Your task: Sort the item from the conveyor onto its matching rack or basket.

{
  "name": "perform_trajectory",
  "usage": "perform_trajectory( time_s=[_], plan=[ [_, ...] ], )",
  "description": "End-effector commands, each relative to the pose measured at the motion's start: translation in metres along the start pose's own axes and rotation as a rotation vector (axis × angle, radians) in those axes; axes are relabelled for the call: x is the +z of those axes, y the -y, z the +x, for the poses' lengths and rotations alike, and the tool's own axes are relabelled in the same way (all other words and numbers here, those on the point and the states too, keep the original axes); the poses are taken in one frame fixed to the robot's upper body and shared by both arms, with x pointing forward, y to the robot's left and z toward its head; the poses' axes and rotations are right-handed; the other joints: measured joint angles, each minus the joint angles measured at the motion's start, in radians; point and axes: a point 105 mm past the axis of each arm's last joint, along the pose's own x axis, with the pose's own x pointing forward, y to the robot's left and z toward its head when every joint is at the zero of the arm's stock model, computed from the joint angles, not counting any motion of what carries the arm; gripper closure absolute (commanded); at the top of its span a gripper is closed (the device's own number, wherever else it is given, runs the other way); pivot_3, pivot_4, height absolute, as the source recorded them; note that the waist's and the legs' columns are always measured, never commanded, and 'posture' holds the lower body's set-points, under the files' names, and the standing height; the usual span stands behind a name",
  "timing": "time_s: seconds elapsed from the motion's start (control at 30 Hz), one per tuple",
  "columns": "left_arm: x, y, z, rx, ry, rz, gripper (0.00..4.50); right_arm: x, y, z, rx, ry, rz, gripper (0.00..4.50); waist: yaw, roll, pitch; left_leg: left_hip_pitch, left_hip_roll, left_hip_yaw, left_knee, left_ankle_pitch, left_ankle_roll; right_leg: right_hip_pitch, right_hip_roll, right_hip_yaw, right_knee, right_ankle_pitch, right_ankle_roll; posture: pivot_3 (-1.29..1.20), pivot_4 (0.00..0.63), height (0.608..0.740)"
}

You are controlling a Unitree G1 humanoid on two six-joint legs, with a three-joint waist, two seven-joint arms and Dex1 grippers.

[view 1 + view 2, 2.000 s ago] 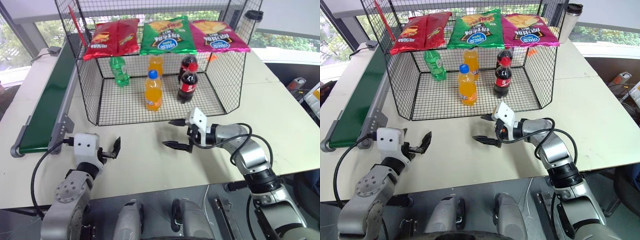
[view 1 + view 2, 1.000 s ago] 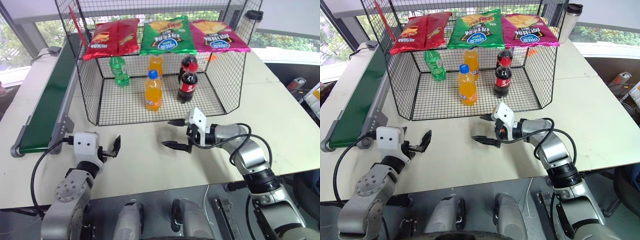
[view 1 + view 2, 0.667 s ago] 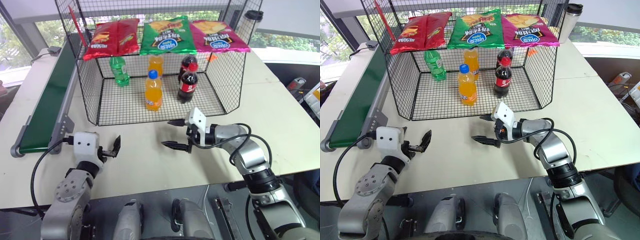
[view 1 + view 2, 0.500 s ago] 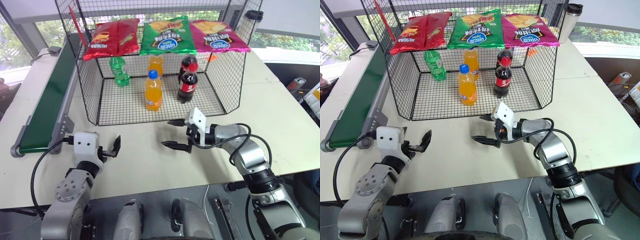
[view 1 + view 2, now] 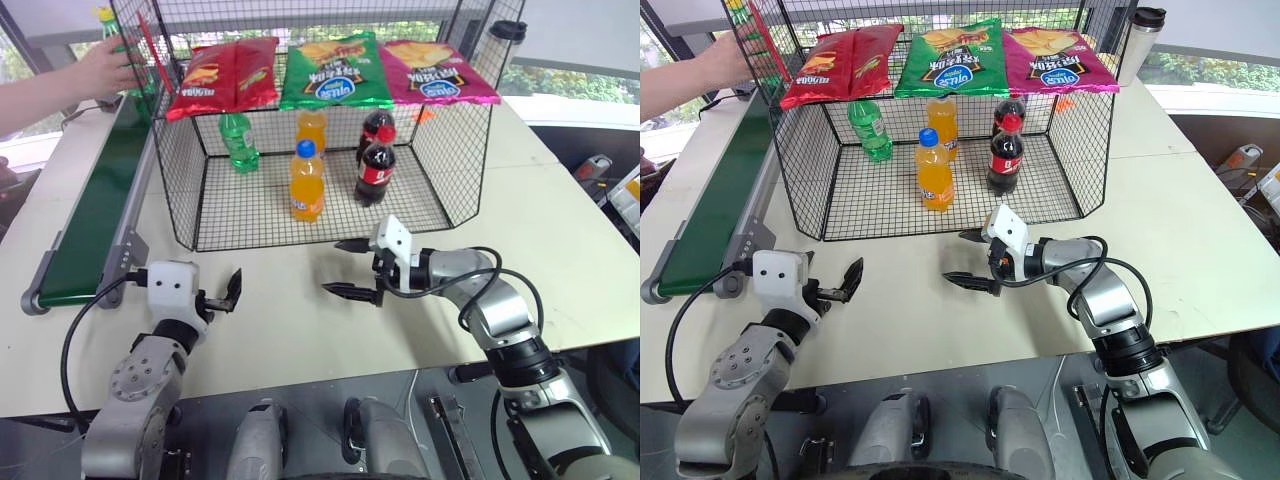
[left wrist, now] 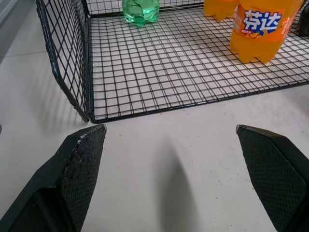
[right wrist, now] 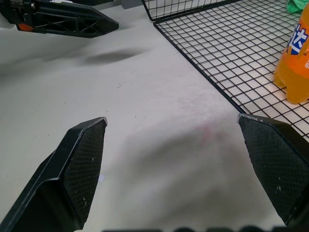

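A person's hand (image 5: 105, 70) holds the item (image 5: 112, 32), a green bottle with a yellow cap, upright over the far end of the conveyor (image 5: 95, 200). The black wire-mesh basket (image 5: 180, 180) stands beside the belt, its open front towards me. My left gripper (image 5: 225, 298) hovers low over the table in front of the basket's near-left corner, open and empty; in the left wrist view its fingertips (image 6: 91, 135) stand wide apart. My right gripper (image 5: 331, 267) points left in front of the basket's middle, open and empty.
Inside the basket stand a green bottle with a green cap (image 5: 238, 140), two orange bottles (image 5: 306, 185) and two cola bottles (image 5: 375, 165). Red (image 5: 222, 75), green (image 5: 335, 70) and magenta (image 5: 435, 72) chip bags lie on its top. A tumbler (image 5: 505, 35) stands behind.
A person's hand has come in from the left, carrying the yellow-capped green bottle to the conveyor's far end. Both grippers have kept still.
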Motion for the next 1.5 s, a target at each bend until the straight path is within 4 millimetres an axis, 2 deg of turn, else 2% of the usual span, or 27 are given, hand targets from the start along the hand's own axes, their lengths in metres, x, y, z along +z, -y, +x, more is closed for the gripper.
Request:
perform_trajectory(
  time_s=[0.03,0.73,0.97,1.17,1.27,1.5],
  plan=[
    [0.014,0.0,-0.003,0.005,0.055,0.023,0.02,0.016,0.001,0.0,0.007,0.041,-0.053,0.0,0.0,0.0,0.0,0.0,0.0,0.0,0.0,0.0,0.0,0.0,0.0,0.0,0.0,0.0,0.0,0.0,0.15,0.74],
    [0.017,-0.001,-0.005,0.017,0.069,0.026,0.02,0.017,0.0,0.0,0.018,0.044,-0.057,0.0,0.0,0.0,0.0,0.0,0.0,0.0,0.0,0.0,0.0,0.0,0.0,0.0,0.0,0.0,0.0,0.0,0.15,0.74],
    [0.029,-0.004,-0.01,0.058,0.107,0.015,0.02,0.019,-0.002,0.001,0.032,0.055,-0.064,0.0,0.0,0.0,0.0,0.0,0.0,0.0,0.0,0.0,0.0,0.0,0.0,0.0,0.0,0.001,0.002,0.0,0.15,0.74],
    [0.045,-0.028,-0.027,0.174,0.142,0.034,0.02,0.029,-0.008,0.003,0.076,0.087,-0.062,0.0,-0.001,0.0,0.0,0.0,0.0,0.0,0.0,0.0,0.0,0.0,0.0,0.0,0.0,0.001,0.002,0.0,0.15,0.74],
    [0.051,-0.046,-0.037,0.258,0.149,0.025,0.02,0.034,-0.01,0.004,0.089,0.101,-0.064,0.0,-0.001,0.0,0.0,0.0,0.0,0.0,0.0,0.0,0.0,0.0,0.0,0.0,0.0,0.001,0.002,0.0,0.15,0.74],
    [0.045,-0.093,-0.058,0.406,0.117,-0.011,0.02,0.06,-0.017,0.009,0.115,0.243,-0.056,0.0,-0.002,0.0,0.0,0.0,0.0,-0.001,0.0,0.0,0.0,0.0,0.0,0.0,0.0,0.001,0.002,0.0,0.15,0.74]
  ],
)
